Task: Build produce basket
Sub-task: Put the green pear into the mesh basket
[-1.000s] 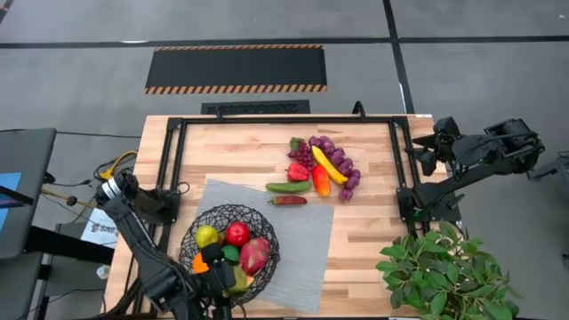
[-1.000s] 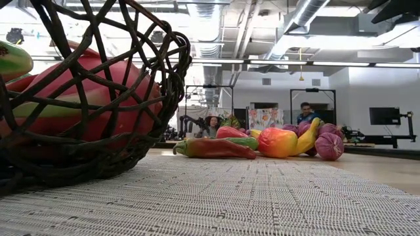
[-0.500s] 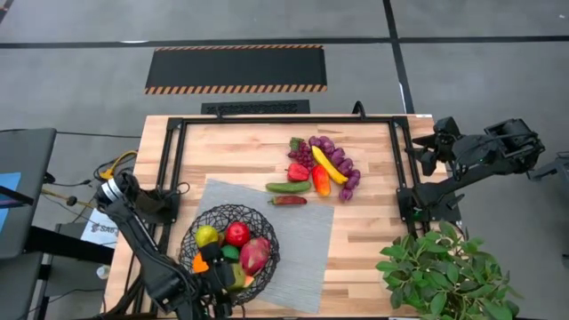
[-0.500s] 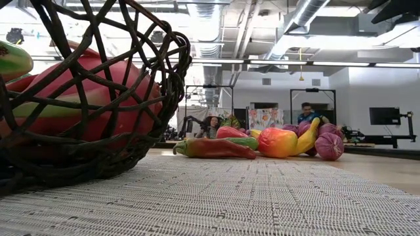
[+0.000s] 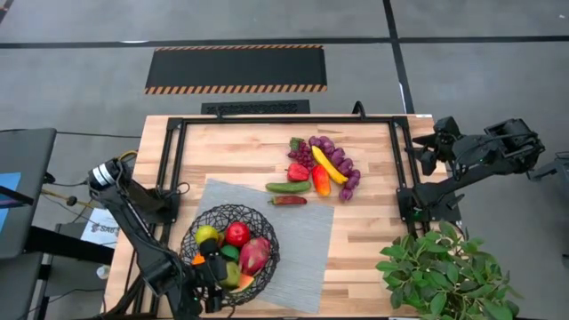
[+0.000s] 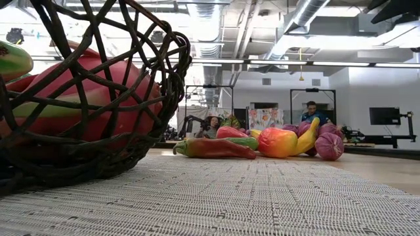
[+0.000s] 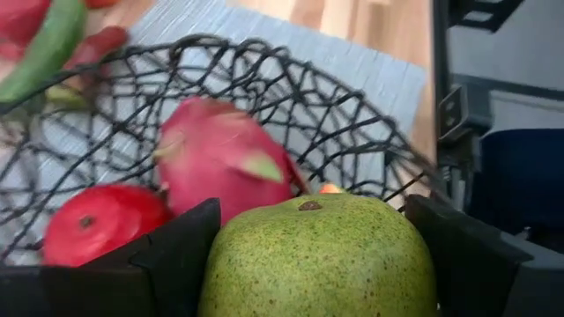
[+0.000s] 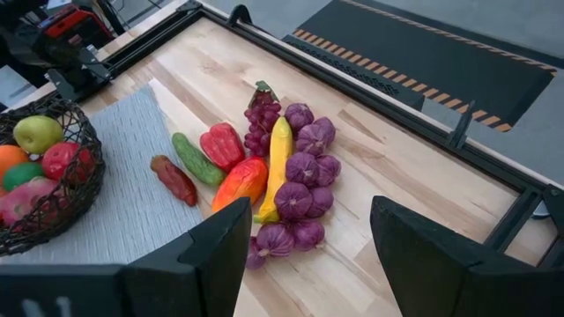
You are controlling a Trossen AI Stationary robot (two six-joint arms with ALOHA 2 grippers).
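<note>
I hold a green fruit over the basket's near rim.

My left gripper [image 7: 308, 264] has its fingers spread wide around a speckled green fruit [image 7: 317, 255], poised at the near edge of the wire basket [image 5: 229, 242], which sits on the grey mat [image 5: 302, 240] and already carries a dragon fruit [image 7: 220, 154] and a red apple [image 7: 101, 220]. I judge the placing step is in hand; next I must lower and let go without knocking what lies inside. The right gripper [image 8: 304, 255] waits at the surface's right side, fingers apart and empty. More produce [image 5: 320, 169] is piled mid-surface. Beyond the wooden surface [image 5: 240, 151], the low view shows a workshop with 2 people.
</note>
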